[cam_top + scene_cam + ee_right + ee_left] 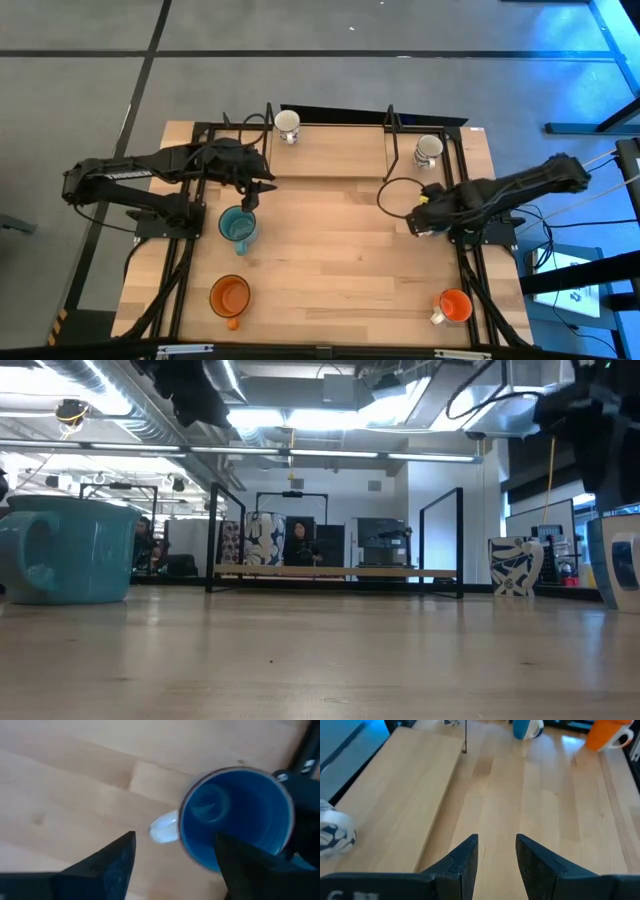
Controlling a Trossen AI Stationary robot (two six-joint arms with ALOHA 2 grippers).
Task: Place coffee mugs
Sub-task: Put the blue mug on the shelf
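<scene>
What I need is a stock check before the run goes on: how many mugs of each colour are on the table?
white/grey mugs: 2
teal mug: 1
orange mugs: 2
dark blue mug: 1
Total: 6

The dark blue mug (235,817) is being hidden under the right arm in the high view; the teal mug (65,550) is being cropped at the low view's edge.
</scene>
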